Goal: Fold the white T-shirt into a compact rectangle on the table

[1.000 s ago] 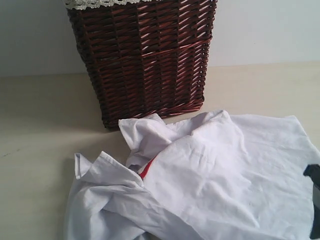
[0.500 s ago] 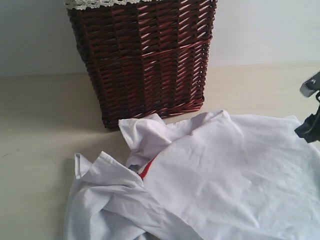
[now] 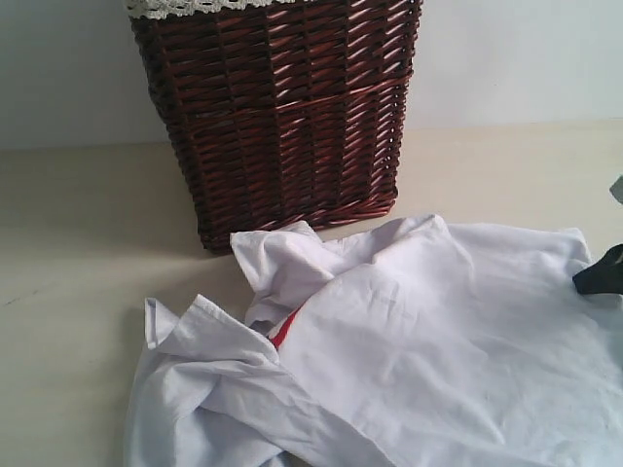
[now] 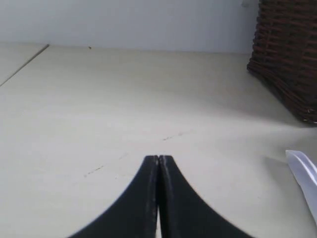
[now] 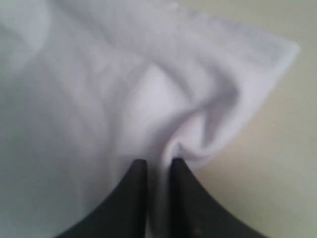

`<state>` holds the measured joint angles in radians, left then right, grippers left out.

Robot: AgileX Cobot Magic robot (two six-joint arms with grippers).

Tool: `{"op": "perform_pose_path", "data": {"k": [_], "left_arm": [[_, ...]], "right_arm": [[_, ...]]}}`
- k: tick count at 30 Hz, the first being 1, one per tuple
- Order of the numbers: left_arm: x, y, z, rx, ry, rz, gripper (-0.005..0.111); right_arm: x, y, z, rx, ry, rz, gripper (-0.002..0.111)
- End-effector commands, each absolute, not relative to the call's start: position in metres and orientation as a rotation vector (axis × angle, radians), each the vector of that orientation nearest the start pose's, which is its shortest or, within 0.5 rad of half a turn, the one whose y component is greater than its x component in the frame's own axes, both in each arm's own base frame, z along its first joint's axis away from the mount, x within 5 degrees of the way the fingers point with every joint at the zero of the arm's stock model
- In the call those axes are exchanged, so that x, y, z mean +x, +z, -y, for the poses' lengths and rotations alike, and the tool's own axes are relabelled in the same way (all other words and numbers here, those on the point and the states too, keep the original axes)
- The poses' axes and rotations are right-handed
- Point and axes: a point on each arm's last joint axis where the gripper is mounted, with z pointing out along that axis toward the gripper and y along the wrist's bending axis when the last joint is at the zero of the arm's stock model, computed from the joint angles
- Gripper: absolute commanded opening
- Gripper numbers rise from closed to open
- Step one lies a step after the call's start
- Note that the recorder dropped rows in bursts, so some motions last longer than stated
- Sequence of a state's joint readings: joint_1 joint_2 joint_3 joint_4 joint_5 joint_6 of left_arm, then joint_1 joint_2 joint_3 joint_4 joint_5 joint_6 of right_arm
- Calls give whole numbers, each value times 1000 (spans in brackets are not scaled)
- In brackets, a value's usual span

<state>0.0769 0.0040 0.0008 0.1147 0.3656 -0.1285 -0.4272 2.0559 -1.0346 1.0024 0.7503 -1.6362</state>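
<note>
Pinching the white T-shirt are the right jaws, left jaws clenched together; wicker basket interior hidden.

Crumpled, unfolded white T-shirt on the pale beige table

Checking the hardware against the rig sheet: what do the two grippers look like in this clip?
The left gripper has two smooth matte black fingers, broad at the base and curving to narrow tips. The right gripper looks identical. No markings or cables are visible on either.
</note>
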Motion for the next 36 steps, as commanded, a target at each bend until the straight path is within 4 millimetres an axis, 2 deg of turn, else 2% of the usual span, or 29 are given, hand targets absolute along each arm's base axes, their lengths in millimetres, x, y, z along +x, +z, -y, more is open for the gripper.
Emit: {"op": "perform_pose_path", "data": {"k": [1, 7, 10, 12, 15, 18, 21, 24, 26, 29, 31, 33, 36], "left_arm": [[53, 181, -8, -119, 81, -1836, 0], [53, 181, -8, -119, 81, -1836, 0], [53, 181, -8, -119, 81, -1836, 0], [53, 181, -8, -119, 81, -1836, 0], [53, 181, -8, -119, 81, -1836, 0], [53, 181, -8, -119, 81, -1836, 0], [53, 181, -8, -119, 81, -1836, 0], [53, 181, -8, -119, 81, -1836, 0], [53, 181, -8, -119, 81, -1836, 0], [53, 181, -8, -119, 81, -1836, 0], [53, 181, -8, -119, 81, -1836, 0], [53, 181, -8, -119, 81, -1836, 0], [53, 181, -8, -119, 81, -1836, 0]], "right_arm": [[329, 99, 87, -632, 695, -2496, 0], [320, 140, 72, -748, 872, -2362, 0], [315, 158, 66, -843, 860, -2333, 0], [310, 162, 59, -987, 817, -2355, 2], [304, 160, 44, -1246, 772, -2400, 14], [296, 155, 24, -1415, 770, -2419, 28], [286, 148, 1, -1504, 834, -2410, 37], [273, 137, -19, -1578, 878, -2410, 40], [269, 130, -27, -1604, 841, -2414, 40], [272, 130, -34, -1541, 775, -2429, 38], [277, 146, -36, -1424, 716, -2383, 35], [285, 172, -33, -1294, 541, -2313, 35], [301, 203, -10, -1049, 133, -2242, 41]]}}
